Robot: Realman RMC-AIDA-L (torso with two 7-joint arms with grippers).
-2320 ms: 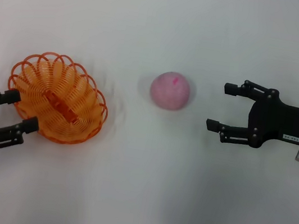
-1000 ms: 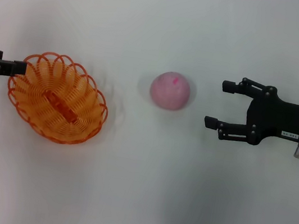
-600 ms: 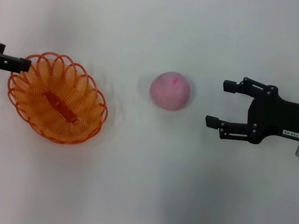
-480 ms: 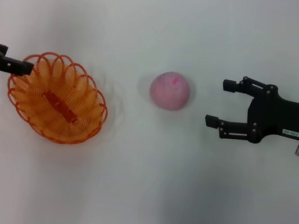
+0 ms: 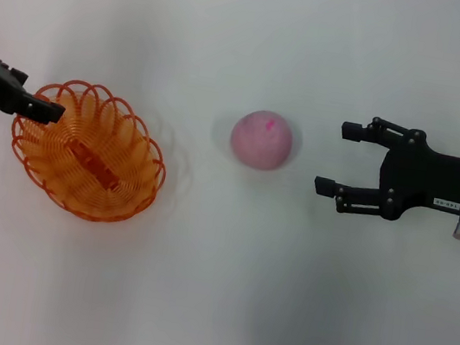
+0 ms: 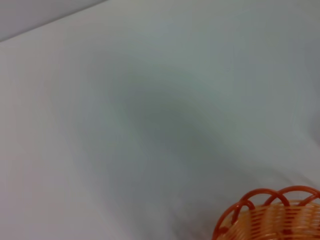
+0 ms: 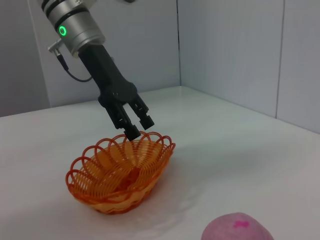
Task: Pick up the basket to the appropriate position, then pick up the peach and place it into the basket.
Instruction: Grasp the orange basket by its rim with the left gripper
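Left gripper (image 7: 139, 125) is angled down over the far-left rim of the basket (image 5: 89, 151), jaws spread wide, one finger looking to sit just inside the scalloped edge and one outside, nothing pinched yet. Right gripper (image 5: 339, 159) hangs level over the surface (image 5: 219, 293), jaws wide apart and empty, with the peach (image 5: 261, 140) near it, between it and the basket.

Risk here, as I read it: that rim is thin looped wire with an open weave, so a fingertip could slide through a loop instead of clamping one, or catch just a single scallop. Lift from one end like that and the oval basket may well tilt or swing, or skid across the smooth white surface.

The basket is glossy orange, shallow, much wider than the fruit. The peach is round, pale pink and fuzzy, with a darker pink mark on top, so it might roll if nudged.
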